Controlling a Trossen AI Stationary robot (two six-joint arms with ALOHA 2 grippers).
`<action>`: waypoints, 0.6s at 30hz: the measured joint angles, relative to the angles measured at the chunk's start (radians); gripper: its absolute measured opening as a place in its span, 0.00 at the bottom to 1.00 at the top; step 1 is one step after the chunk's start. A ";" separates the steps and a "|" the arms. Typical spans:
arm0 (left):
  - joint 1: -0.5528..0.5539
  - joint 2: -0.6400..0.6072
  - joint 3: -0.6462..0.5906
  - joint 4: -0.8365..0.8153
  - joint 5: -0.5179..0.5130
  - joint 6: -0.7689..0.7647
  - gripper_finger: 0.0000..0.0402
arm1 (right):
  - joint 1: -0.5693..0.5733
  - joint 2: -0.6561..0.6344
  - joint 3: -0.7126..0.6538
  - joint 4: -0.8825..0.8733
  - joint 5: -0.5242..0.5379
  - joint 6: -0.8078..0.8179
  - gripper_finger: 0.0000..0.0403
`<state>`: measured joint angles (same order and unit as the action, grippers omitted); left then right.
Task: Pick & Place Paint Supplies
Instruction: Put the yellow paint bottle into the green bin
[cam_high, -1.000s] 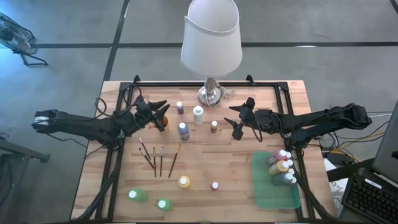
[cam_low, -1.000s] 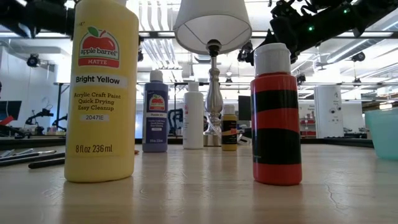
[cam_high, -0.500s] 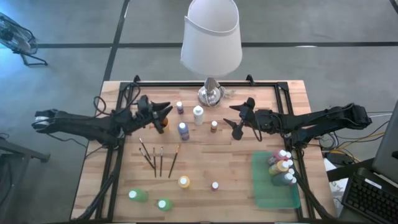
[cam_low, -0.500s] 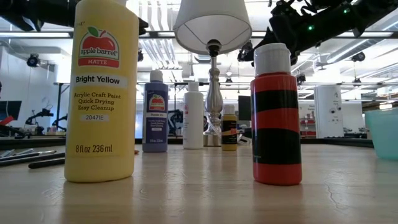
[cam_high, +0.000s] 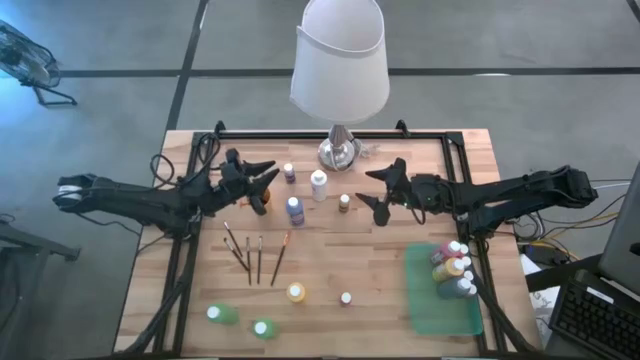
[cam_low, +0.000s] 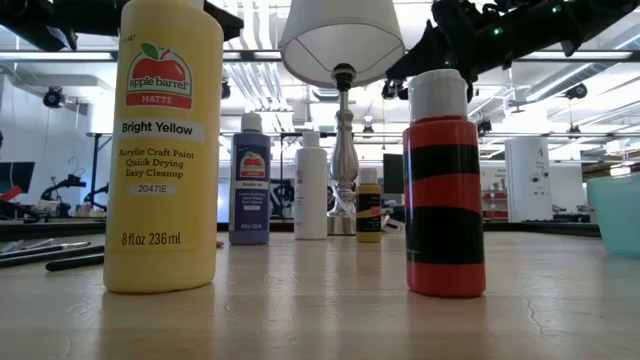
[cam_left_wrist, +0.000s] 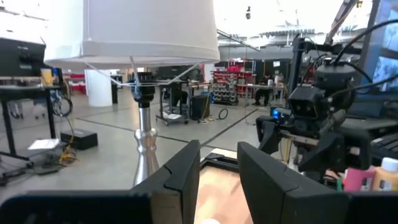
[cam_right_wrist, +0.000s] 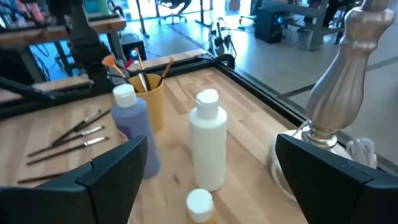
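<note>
Wooden planks make up the table (cam_high: 330, 265), with a lamp (cam_high: 338, 60) at its far edge and a green tray (cam_high: 440, 305) at the right front holding several paint bottles (cam_high: 452, 268). The right gripper (cam_high: 378, 190) hangs above the middle of the table with its fingers (cam_right_wrist: 109, 171) spread as wide as they go and nothing between them; a white bottle (cam_right_wrist: 208, 140), a purple bottle (cam_right_wrist: 132, 127) and a small white-capped bottle (cam_right_wrist: 199, 204) stand ahead of it. The left gripper (cam_high: 262, 180) is left of these bottles, fingers (cam_left_wrist: 180, 180) narrowly parted; it grips nothing. An orange cup (cam_right_wrist: 150, 99) holds brushes. More paintbrushes (cam_high: 255, 255) lie left of centre, and a yellow bottle (cam_low: 165, 145) and red bottle (cam_low: 444, 190) stand near the front.
</note>
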<state>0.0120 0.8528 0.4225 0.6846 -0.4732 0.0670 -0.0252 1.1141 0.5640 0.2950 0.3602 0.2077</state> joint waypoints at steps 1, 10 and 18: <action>0.000 0.001 0.000 0.001 -0.005 0.005 0.28 | -0.001 0.000 0.000 0.010 -0.001 0.006 0.86; 0.008 0.001 0.005 0.005 -0.130 0.106 0.28 | -0.001 0.000 0.000 0.060 -0.004 -0.001 0.78; 0.014 0.001 0.003 0.004 -0.131 0.176 0.28 | 0.001 0.005 0.001 -0.045 -0.003 0.024 0.70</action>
<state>0.0265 0.8539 0.4259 0.6884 -0.6041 0.2428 -0.0242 1.1195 0.5648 0.2497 0.3576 0.2316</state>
